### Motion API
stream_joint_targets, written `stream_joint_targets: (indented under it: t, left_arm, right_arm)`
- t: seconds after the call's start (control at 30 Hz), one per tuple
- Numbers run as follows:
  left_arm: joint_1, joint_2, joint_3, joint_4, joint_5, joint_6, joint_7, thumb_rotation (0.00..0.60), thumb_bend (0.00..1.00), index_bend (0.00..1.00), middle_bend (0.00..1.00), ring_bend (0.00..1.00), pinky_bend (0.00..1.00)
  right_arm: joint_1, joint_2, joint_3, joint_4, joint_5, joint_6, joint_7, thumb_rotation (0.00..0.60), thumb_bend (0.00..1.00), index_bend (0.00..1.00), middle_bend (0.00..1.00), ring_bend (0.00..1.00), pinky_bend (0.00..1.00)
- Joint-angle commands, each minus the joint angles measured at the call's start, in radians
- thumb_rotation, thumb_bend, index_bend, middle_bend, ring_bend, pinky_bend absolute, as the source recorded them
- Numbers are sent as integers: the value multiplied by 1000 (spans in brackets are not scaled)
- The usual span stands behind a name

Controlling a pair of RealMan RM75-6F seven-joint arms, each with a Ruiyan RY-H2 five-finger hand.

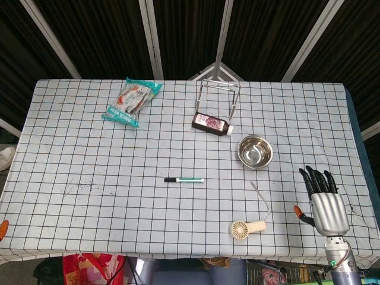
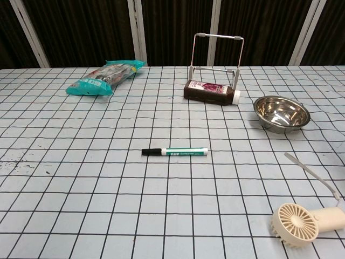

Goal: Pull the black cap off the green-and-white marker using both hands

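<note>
The green-and-white marker (image 1: pixel 189 179) lies flat near the middle of the checked tablecloth, its black cap (image 1: pixel 170 179) pointing left. The chest view shows the same marker (image 2: pixel 185 152) and cap (image 2: pixel 151 151), with nothing touching them. My right hand (image 1: pixel 323 202) hovers at the table's front right corner, far to the right of the marker, fingers stretched out and apart, holding nothing. Of my left hand only an orange tip (image 1: pixel 3 228) shows at the left edge of the head view. Neither hand appears in the chest view.
A small cream fan (image 1: pixel 247 228) with a grey strap lies between the right hand and the marker. A steel bowl (image 1: pixel 256 151), a dark carton (image 1: pixel 211 124) under a wire stand (image 1: pixel 218 95) and a teal snack bag (image 1: pixel 130 101) sit farther back.
</note>
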Motion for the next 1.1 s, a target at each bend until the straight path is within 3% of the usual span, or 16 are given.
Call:
stream_joint_targets:
  t: [0.03,0.3,0.7,1.1]
  left_arm:
    - [2,0,3,4,-1,-2,-3,600,481,71,0,0,0]
    - [16,-3,7,28,-5,10,-29,600,481,71,0,0,0]
    - [20,9,5,16,-12,11,-18,600,481,71,0,0,0]
    - [-1,-10,-6,66,-49,-43,-45,600,481,70,0,0,0]
  right_arm:
    - [6,0,6,-13,10,-8,-2,600,256,99,68,107,0]
    - [60,-74,43,-18,69,-68,-18,600,256,158,68,107,0]
    - [292,-308,187,-18,312,-244,-230,600,256,254,68,107,0]
    - [507,-576,246,165,587,-332,-387,600,256,271,68,107,0]
